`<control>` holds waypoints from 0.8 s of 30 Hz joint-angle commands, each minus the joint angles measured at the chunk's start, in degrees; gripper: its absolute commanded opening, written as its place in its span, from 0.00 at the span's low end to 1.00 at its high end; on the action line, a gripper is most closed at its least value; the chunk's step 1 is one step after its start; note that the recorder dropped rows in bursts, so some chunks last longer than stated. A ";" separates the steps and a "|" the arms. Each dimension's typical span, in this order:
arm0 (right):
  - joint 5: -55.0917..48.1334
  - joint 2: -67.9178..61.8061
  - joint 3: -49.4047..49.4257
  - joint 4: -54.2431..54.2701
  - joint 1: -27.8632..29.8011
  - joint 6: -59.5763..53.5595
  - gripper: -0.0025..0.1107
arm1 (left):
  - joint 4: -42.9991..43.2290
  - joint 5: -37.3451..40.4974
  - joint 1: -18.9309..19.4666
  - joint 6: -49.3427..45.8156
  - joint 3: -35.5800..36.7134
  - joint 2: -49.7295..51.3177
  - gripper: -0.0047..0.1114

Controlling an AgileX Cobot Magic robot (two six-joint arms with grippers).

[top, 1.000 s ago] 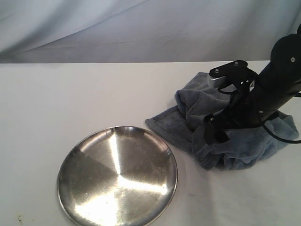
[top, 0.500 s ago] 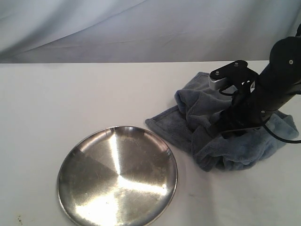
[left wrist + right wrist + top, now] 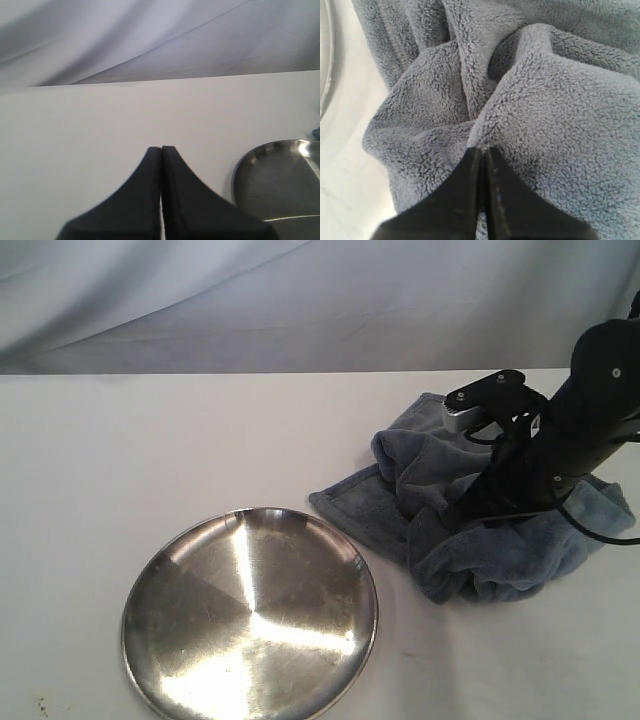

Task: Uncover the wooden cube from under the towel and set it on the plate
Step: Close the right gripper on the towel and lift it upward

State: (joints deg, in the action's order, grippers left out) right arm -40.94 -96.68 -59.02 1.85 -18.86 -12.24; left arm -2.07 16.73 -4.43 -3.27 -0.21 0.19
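Note:
The blue-grey towel (image 3: 500, 562) lies bunched at the right of the white table, and the wooden cube is hidden, nowhere in view. My right gripper (image 3: 462, 518) reaches down into the towel's front folds. In the right wrist view the right gripper (image 3: 483, 148) has its jaws together, pinching a ridge of the plush towel (image 3: 545, 100) at their tips. The shiny steel plate (image 3: 250, 610) sits empty at the front left. My left gripper (image 3: 161, 148) is shut on nothing above bare table, with the plate (image 3: 280, 185) beside it; it does not show in the exterior view.
A grey cloth backdrop (image 3: 300, 300) hangs behind the table's far edge. The right arm's black cable (image 3: 600, 530) loops over the towel's right side. The plate's rim (image 3: 324, 60) shows at the edge of the right wrist view.
The right gripper's fingers, earlier spread over the towel's front fold, have sunk into the cloth and closed. The towel's front has gathered slightly. The plate has not moved.

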 commanded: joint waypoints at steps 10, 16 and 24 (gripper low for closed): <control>-2.13 14.27 0.26 1.34 -0.07 -0.62 0.02 | -0.37 -0.47 -0.17 -0.18 0.21 -0.19 0.04; -2.54 21.94 0.26 2.59 -0.07 -1.37 0.02 | -0.37 -0.47 -0.17 -0.18 0.21 -0.19 0.04; -8.27 33.78 0.26 2.82 -0.07 -1.48 0.02 | -0.37 -0.47 -0.17 -0.18 0.21 -0.19 0.04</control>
State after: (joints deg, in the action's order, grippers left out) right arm -49.03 -65.54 -58.80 4.33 -18.86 -13.55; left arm -2.07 16.73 -4.43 -3.27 -0.21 0.19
